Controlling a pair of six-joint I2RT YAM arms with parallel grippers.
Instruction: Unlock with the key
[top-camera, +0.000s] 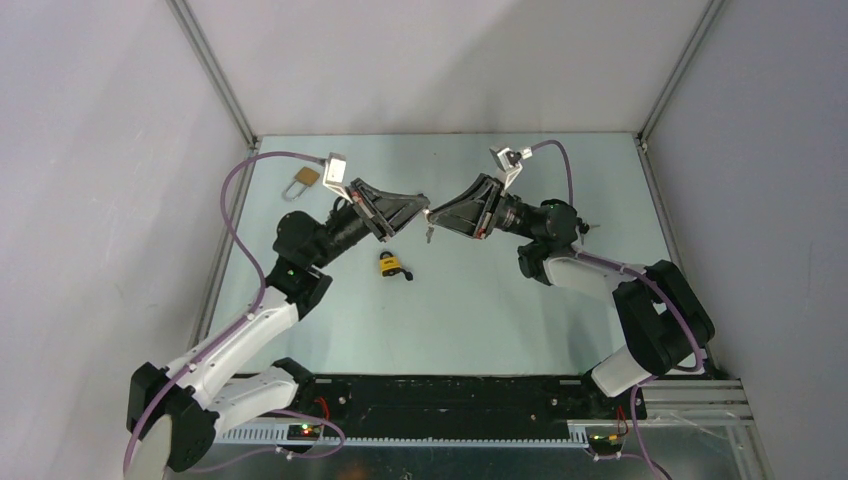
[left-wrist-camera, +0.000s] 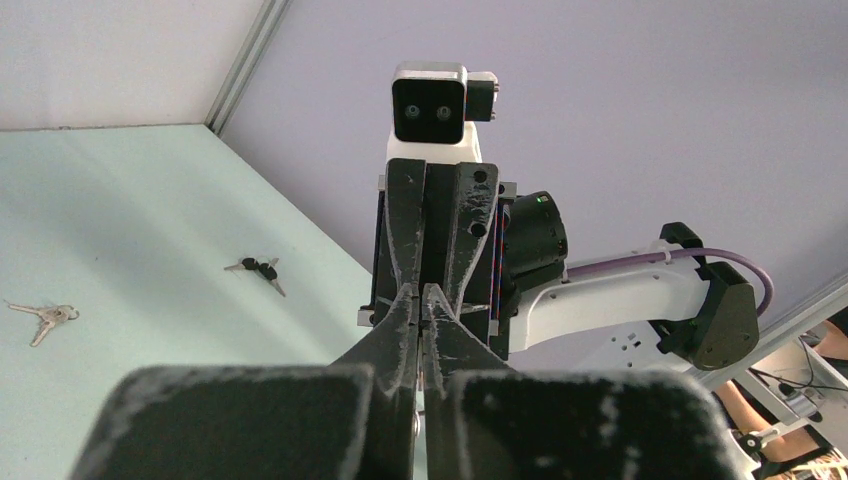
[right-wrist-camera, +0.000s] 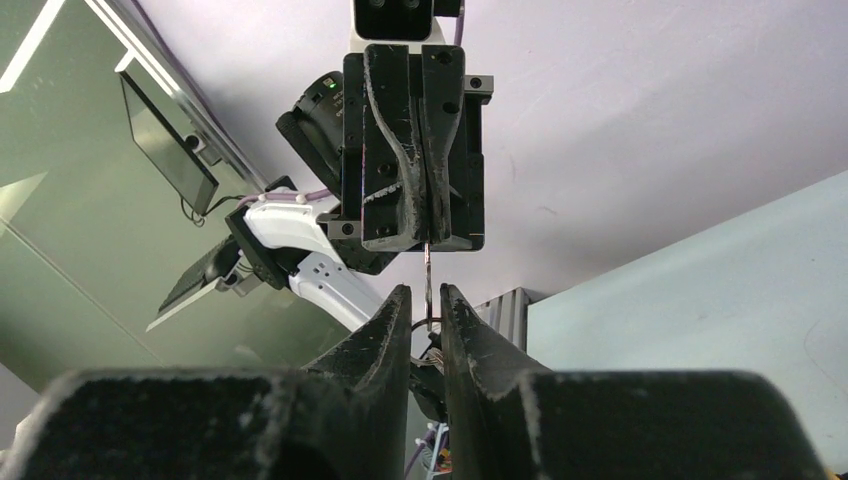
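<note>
Aloft, left arm (top-camera: 250, 335) facing right arm (top-camera: 600, 275), left fingers (left-wrist-camera: 398, 335) clamping key (right-wrist-camera: 427, 285), right fingers (right-wrist-camera: 385, 330) slightly apart around it.

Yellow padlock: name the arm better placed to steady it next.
Left, likely: the left gripper, shut on the key, is nearer the yellow padlock, and the right gripper straddles that key to take it.

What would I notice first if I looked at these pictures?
Two black robot arms meet nose to nose above the middle of the table. The left gripper pinches a thin key, and the key's other end sits between the fingers of the right gripper. Just in front of them, a little yellow padlock lies on the pale green table.
</note>
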